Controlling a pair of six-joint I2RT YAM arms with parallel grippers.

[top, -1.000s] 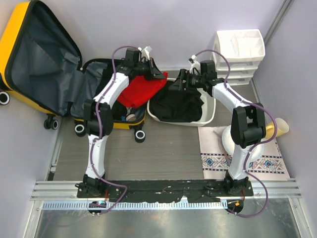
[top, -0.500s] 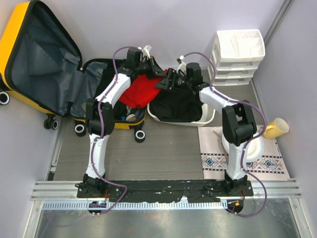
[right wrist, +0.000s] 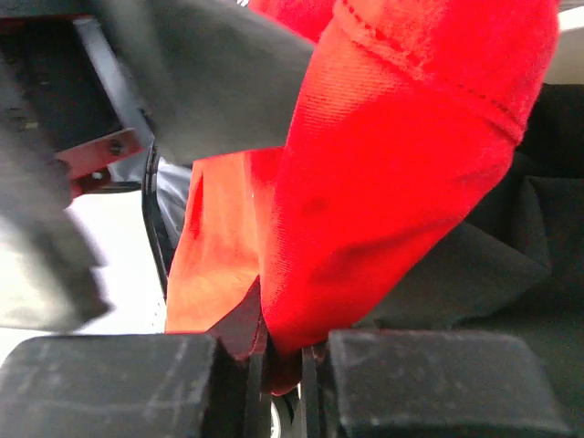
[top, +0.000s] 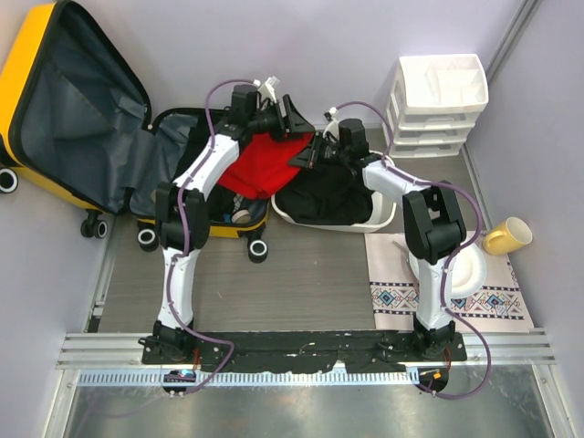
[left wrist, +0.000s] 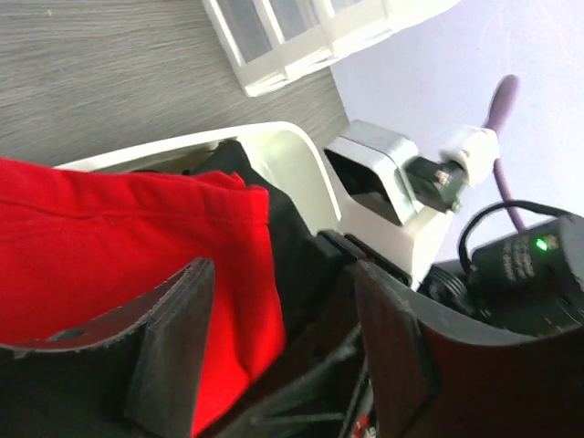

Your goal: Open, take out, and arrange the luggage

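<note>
- The luggage (top: 73,119) stands open at the far left: a hard yellow shell with dark grey fabric lining, lid raised, wheels (top: 258,252) on the grey wood-grain floor (top: 301,283).
- A red garment (top: 260,164) of soft woven cloth with a stitched hem drapes from the lower half onto the rim of the white basin (top: 338,225) just beside it.
- The basin is smooth plastic, filled with crumpled black clothing (top: 333,196).
- The left gripper (top: 290,116) hovers at the garment's far edge with its fingers (left wrist: 173,342) apart and nothing clamped.
- The right gripper (top: 306,153) crowds close against it; its fingers (right wrist: 392,383) are pinched together on a fold of the red garment.
- A white drawer organizer (top: 443,96) stands at the far right. A patterned mat (top: 497,306), a white dish (top: 470,274) and a yellow cup (top: 508,235) lie near the right arm.
</note>
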